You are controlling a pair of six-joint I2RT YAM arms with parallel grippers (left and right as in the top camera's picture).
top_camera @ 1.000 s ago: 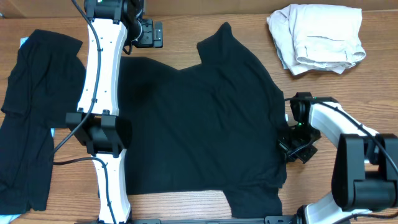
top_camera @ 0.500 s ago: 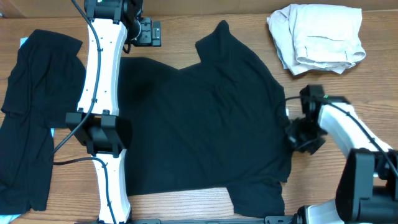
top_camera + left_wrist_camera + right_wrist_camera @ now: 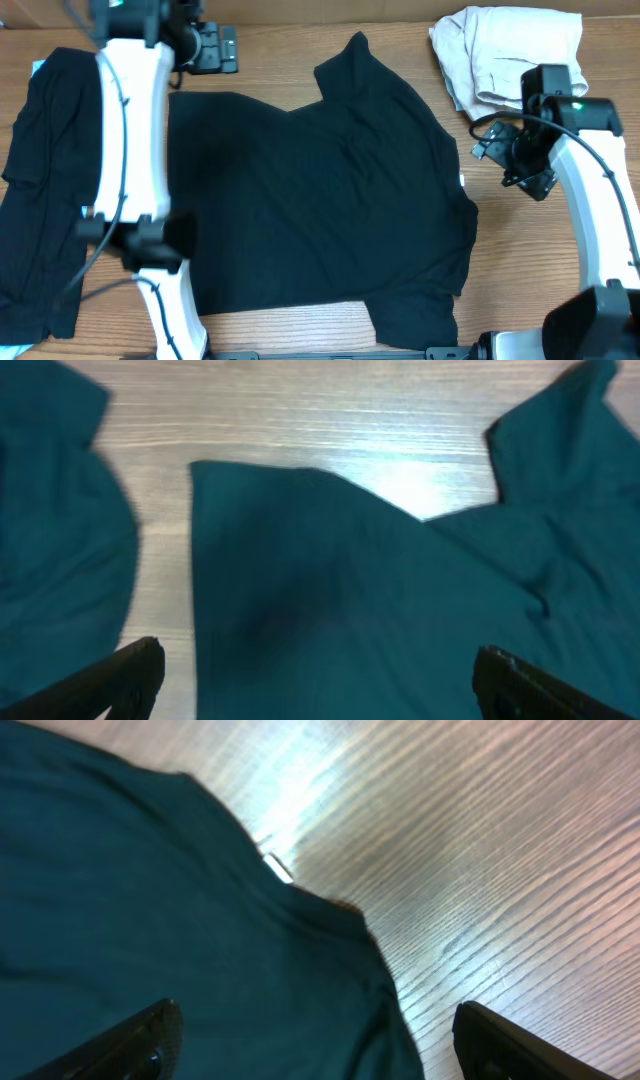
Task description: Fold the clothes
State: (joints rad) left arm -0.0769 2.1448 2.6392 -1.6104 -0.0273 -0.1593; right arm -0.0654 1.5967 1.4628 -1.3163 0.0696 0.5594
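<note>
The black T-shirt (image 3: pixel 320 200) lies spread open across the middle of the bench (image 3: pixel 500 260), front to back in one layer as far as can be seen. One sleeve points to the far side and the other to the near right corner. Its small white neck label (image 3: pixel 462 180) shows at the right edge. The left edge of the shirt is straight, and part of it is hidden under the left arm.

A second black garment (image 3: pixel 45 190) lies lengthwise along the left side of the bench, apart from the shirt. A bundle of white cloth (image 3: pixel 510 60) sits at the far right corner, clear of the shirt.

The left hand (image 3: pixel 212 48) is at the far edge, just beyond the shirt's far left corner. Its fingers (image 3: pixel 130 670) are wide apart, with nothing between them.

The right hand (image 3: pixel 510 152) hangs over bare wood just right of the shirt's right edge, near the white bundle. Its fingers (image 3: pixel 500 1040) are spread wide and hold nothing. The label (image 3: pixel 278 868) is visible below it.
</note>
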